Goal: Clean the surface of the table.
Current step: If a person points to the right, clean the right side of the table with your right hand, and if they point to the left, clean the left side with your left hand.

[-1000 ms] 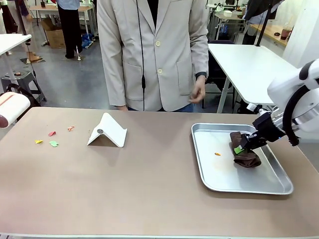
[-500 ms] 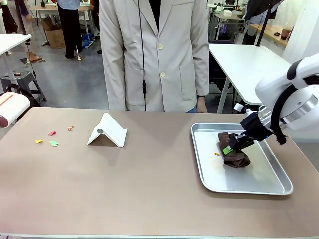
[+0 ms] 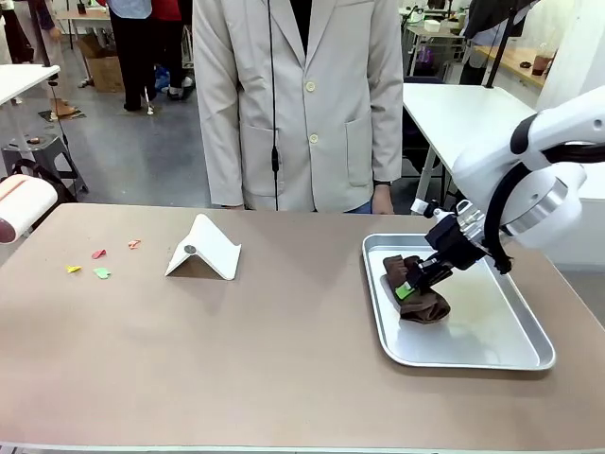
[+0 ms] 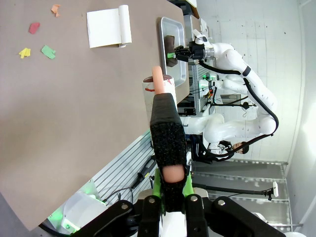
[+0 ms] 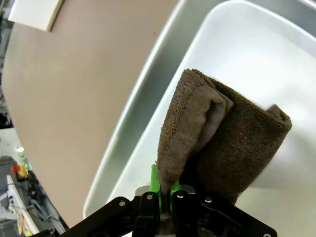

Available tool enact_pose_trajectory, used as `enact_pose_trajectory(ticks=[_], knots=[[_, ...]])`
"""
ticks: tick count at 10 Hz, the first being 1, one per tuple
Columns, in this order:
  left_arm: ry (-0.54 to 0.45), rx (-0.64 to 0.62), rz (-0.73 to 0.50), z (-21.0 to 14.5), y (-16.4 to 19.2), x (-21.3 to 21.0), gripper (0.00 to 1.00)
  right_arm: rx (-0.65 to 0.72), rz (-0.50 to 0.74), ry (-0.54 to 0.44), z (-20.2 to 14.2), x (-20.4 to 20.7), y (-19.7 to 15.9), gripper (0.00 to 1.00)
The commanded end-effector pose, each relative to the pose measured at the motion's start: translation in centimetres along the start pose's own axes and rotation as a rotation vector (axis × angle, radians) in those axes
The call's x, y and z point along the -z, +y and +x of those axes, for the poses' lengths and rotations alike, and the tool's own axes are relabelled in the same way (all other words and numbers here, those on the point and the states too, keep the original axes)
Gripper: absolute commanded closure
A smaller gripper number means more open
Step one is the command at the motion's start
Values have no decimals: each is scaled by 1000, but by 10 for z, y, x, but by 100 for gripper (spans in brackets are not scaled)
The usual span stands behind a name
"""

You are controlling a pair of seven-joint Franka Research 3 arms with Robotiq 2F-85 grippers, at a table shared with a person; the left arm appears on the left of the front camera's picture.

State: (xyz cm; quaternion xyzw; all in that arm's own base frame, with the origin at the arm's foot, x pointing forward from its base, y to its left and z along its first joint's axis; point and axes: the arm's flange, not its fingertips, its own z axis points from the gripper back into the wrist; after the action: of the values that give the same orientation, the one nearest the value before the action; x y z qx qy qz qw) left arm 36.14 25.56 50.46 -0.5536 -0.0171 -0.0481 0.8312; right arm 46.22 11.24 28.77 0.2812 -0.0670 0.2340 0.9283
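The brown table (image 3: 284, 369) carries small coloured scraps (image 3: 99, 265) at its left. A silver tray (image 3: 473, 361) lies at the right. Inside it my right gripper (image 3: 408, 288) is shut on a folded brown cloth (image 3: 423, 305), pressed low near the tray's left wall. The right wrist view shows the cloth (image 5: 227, 143) pinched between the green pads of that gripper (image 5: 165, 190) over the tray (image 5: 143, 113). My left gripper (image 4: 172, 181) is shut on the black-and-pink handle of a white roller (image 4: 157, 91), held off the table's (image 4: 59, 123) left end; the roller (image 3: 19, 208) peeks in at the front view's left edge.
A white folded stand (image 3: 203, 248) sits left of centre, with the scraps (image 4: 37, 39) to its left. A person in a beige jacket (image 3: 302, 104) stands at the far edge, one hand (image 3: 381, 199) hanging near the tray's far corner. White tables stand behind.
My right gripper has dragged the brown cloth leftward across the tray, over the spot where a small orange scrap lay. The person lowered a hand and shifted slightly right.
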Motion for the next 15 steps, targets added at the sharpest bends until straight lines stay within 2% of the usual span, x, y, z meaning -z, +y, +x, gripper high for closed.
enact_pose_trajectory(ticks=[1, 3, 6, 10, 15], knots=[[-18, -5, -16, 0, -7, -2, 100, -1, 26, 18, 5, 16, 9, 93], [-18, -5, -16, 0, -7, -2, 100, -30, 57, 31, 4, 17, 18, 93], [-18, -5, -16, 0, -7, -2, 100, -21, 21, 42, 1, 17, 17, 93], [-18, -5, -16, 0, -7, -2, 100, 57, -101, 14, -3, 6, -6, 93], [-18, -5, -16, 0, -7, -2, 100, 171, -109, -63, -22, -44, -44, 93]])
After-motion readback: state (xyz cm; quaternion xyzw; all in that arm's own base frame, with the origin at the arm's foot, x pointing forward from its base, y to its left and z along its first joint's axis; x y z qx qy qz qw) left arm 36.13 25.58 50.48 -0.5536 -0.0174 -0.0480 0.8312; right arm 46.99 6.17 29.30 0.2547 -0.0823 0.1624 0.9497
